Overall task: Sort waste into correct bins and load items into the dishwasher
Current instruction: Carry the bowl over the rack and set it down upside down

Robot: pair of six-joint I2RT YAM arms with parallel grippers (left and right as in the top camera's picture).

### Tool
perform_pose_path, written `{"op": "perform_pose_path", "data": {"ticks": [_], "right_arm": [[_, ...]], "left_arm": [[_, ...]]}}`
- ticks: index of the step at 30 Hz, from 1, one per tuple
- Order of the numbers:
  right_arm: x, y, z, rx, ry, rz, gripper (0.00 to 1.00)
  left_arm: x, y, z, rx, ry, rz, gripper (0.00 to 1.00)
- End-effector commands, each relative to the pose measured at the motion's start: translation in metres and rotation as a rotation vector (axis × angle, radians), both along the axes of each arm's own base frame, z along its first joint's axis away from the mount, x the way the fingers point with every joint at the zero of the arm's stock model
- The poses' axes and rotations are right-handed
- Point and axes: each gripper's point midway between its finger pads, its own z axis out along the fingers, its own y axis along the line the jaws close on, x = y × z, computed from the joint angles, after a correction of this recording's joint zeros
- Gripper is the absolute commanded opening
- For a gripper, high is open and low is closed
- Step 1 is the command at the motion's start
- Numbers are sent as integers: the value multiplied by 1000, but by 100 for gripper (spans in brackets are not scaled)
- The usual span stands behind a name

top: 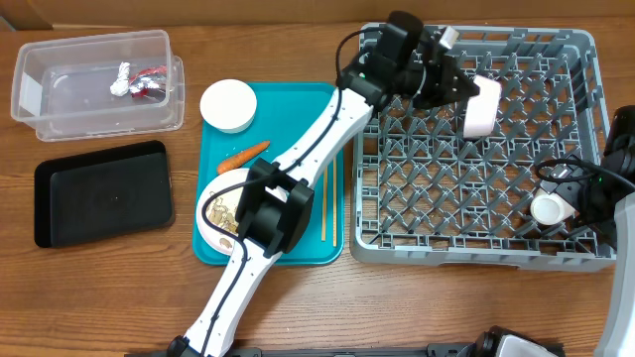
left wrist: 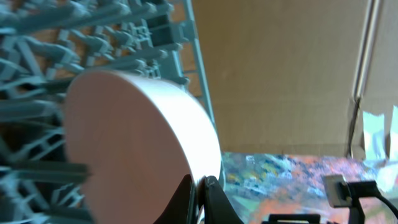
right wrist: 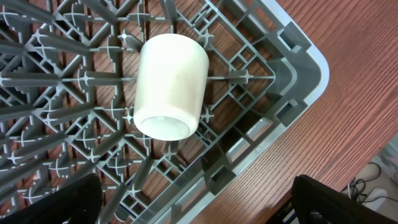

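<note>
L gripper [left wrist: 200, 183] pinches bowl [left wrist: 124, 143] rim; R gripper [right wrist: 196, 202] wide open.

Not much can be made out in the left wrist view: the bowl [left wrist: 124, 149] pinched by the left pincer [left wrist: 200, 186] is smeared with blur and chopped off by the bottom edge, and only the tips of the fingers [left wrist: 214, 202] are caught. The rack [left wrist: 37, 37] beyond the pincer is blurred too. From overhead, the plate [top: 211, 220] well behind that pincer is mostly covered by the left arm [top: 298, 159], so its food scraps [top: 224, 210] are only partly seen. At the right pincer [right wrist: 196, 208], the fingers are cut down to dark corners by the bottom edge, and the wrapper [top: 139, 79], far from either pincer, is too small to be read.
</note>
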Motion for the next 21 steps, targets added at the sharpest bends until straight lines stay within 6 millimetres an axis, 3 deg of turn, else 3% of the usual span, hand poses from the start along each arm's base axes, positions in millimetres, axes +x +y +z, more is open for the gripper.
{"op": "perform_pose_path", "data": {"ticks": [1, 4, 6, 7, 8, 9, 13, 16, 17, 18, 20, 21], "right_arm": [[2, -2, 6, -17, -24, -10, 100], [2, -2, 6, -17, -24, -10, 100], [2, -2, 6, -17, -24, -10, 100], [2, -2, 6, -17, -24, -10, 100], [2, -2, 6, -17, -24, -9, 100], [2, -2, 6, -17, -24, -9, 100], [2, -2, 6, -17, -24, -9, 100], [2, -2, 6, -17, -24, -9, 100], [2, -2, 6, -17, -24, -9, 100], [2, -2, 6, -17, -24, -9, 100], [2, -2, 6, -17, -24, -9, 100], [2, -2, 6, -17, -24, -9, 100]], "left_arm": [[24, 26, -43, 86, 32, 69, 7], [29, 37, -41, 72, 20, 46, 32], [31, 45, -39, 56, 16, 29, 56], [32, 48, -38, 52, 20, 24, 60], [34, 52, -39, 53, 19, 25, 74], [36, 57, -38, 58, 13, 28, 98], [42, 84, -36, 145, -51, 56, 100], [51, 122, -33, 342, -164, 135, 100], [56, 153, -29, 508, -224, 207, 100], [58, 165, -27, 569, -235, 239, 100], [62, 219, -17, 797, -284, 349, 100], [63, 234, -14, 852, -284, 382, 100]]}}
